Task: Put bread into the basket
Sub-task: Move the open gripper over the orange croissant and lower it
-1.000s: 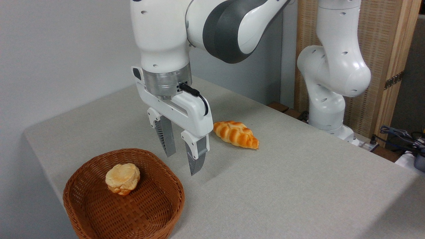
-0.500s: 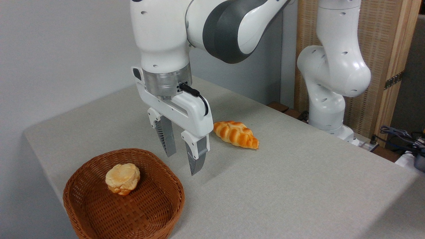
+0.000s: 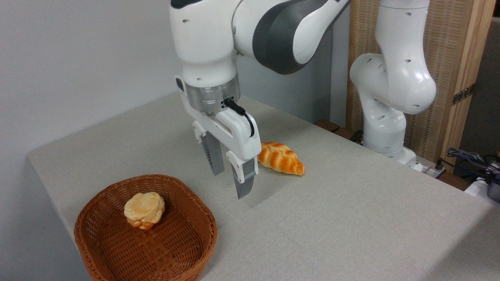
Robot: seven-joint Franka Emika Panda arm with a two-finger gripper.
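The bread (image 3: 282,159), a glossy orange-golden braided loaf, lies on the grey table near its middle with its pointed end to the right. My gripper (image 3: 231,184) hangs open just left of the loaf, fingers pointing down, nothing between them; its body covers the loaf's left end. The reddish-brown wicker basket (image 3: 183,249) sits at the front left of the table, below and left of the gripper.
A pale round bun (image 3: 144,210) lies inside the basket. The arm's white base (image 3: 386,128) stands at the table's far right. Cables (image 3: 472,160) lie beyond the right edge. A wooden panel (image 3: 449,58) rises behind.
The gripper has moved right and slightly away from the basket, toward the bread, staying open. The bread, bun and basket have not moved.
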